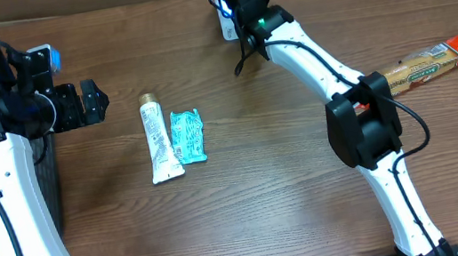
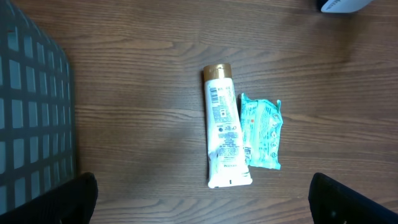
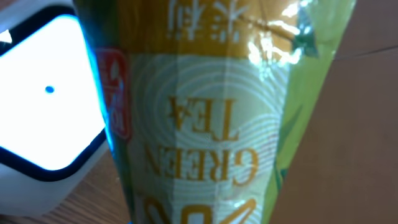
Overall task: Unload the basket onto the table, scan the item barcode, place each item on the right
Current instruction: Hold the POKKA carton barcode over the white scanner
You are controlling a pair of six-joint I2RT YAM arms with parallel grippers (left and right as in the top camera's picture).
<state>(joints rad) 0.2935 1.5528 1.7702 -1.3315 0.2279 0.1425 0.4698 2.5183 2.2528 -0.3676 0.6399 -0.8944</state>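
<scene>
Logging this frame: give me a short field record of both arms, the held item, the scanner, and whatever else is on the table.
right gripper: shut on green tea packet, at the table's far edge
scanner: window lit white, left of the packet
left gripper: open, empty, left of the tube
lying on table: white tube with gold cap; teal packet close beside it; long snack pack at far right
basket: grey mesh, at the left edge

Tube [image 1: 157,142] just left of packet [image 1: 188,135], basket [image 2: 31,112] far left, wrapped pack [image 1: 425,64] far right, scanner [image 3: 43,124] at the back
</scene>
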